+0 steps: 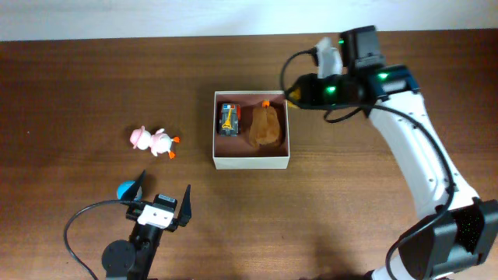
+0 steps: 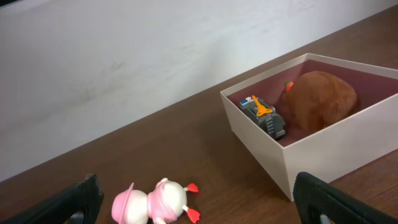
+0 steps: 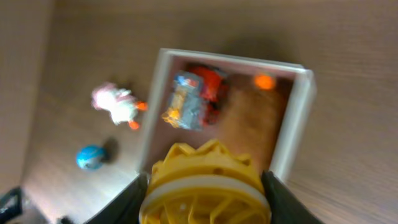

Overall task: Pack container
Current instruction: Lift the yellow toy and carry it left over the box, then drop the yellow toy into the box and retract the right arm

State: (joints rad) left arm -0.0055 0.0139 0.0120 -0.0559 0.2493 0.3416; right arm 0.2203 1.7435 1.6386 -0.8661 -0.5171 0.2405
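From above, the container [image 1: 251,162] sits mid-table [image 1: 78,93], a square shallow box with thin white walls and a reddish-brown floor. Inside it a small toy car [image 1: 228,119] lies along the left wall and a fuzzy brown plush [image 1: 264,126] fills the middle. A soft pink-and-white duck [image 1: 154,141] lies well left of the container and a blue ball [image 1: 126,189] lies nearer me. My left pincer [image 1: 163,198] is spread wide with nothing in it, and my right pincer [image 1: 299,92] hangs at the container's far right corner. My left wrist view looks low across the wood, showing the container's wall height and the plush's soft nap, with the duck just before my black fingertips [image 2: 81,199]. My right wrist view best shows my load: a round, ridged yellow toy [image 3: 205,183] of hard plastic, clamped between my partly closed fingers, above the container's near edge.
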